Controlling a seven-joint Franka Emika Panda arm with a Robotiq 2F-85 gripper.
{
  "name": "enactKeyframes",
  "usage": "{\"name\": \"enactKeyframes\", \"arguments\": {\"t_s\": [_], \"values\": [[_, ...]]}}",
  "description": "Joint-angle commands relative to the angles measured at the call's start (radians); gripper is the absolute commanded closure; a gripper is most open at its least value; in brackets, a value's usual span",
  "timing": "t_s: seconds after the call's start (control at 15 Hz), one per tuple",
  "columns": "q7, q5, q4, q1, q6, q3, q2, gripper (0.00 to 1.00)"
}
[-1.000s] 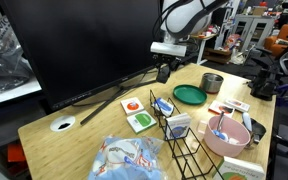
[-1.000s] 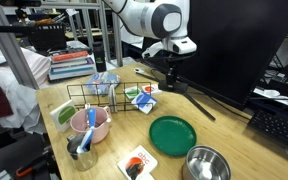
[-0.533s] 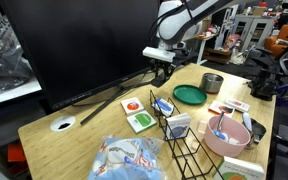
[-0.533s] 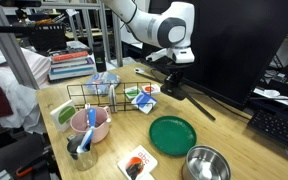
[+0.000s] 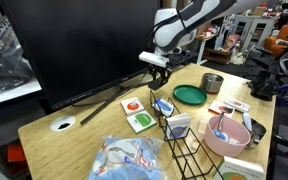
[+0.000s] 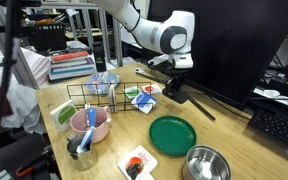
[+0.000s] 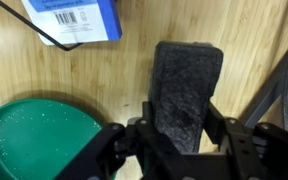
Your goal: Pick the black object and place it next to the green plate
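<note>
Black object (image 7: 187, 80) is clamped in the gripper (image 7: 179, 128), seemingly lifted; next it needs carrying beside the green plate (image 7: 39, 135) and releasing.

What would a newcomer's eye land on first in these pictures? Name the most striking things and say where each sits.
First comes the huge black monitor, which fills the back of the wooden table in both exterior views. Next is the white arm reaching down in front of it, its gripper holding a black block between the fingers, above the table. Then comes the green plate, bright against the wood, beside a metal cup.
</note>
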Motion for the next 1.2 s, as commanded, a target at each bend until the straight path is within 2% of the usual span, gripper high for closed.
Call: {"name": "enactKeyframes", "arguments": {"t_s": [0.0, 0.13, 0.2, 0.27, 0.47, 0.8, 0.87, 1.13], "values": [[0.053, -0.004, 0.063, -0.006, -0.067, -0.003, 0.036, 0.74], [0.063, 0.002, 0.075, -0.013, -0.102, 0.004, 0.045, 0.73], [0.065, 0.005, 0.083, -0.016, -0.122, 0.009, 0.048, 0.42], [0.065, 0.007, 0.090, -0.019, -0.136, 0.012, 0.051, 0.23], [0.063, 0.010, 0.100, -0.023, -0.163, 0.017, 0.051, 0.03], [0.024, 0.013, 0.091, -0.029, -0.165, 0.032, 0.011, 0.00], [0.057, -0.008, 0.092, -0.012, -0.132, 0.013, 0.035, 0.00], [0.052, -0.008, 0.097, -0.013, -0.143, 0.017, 0.025, 0.00]]}}
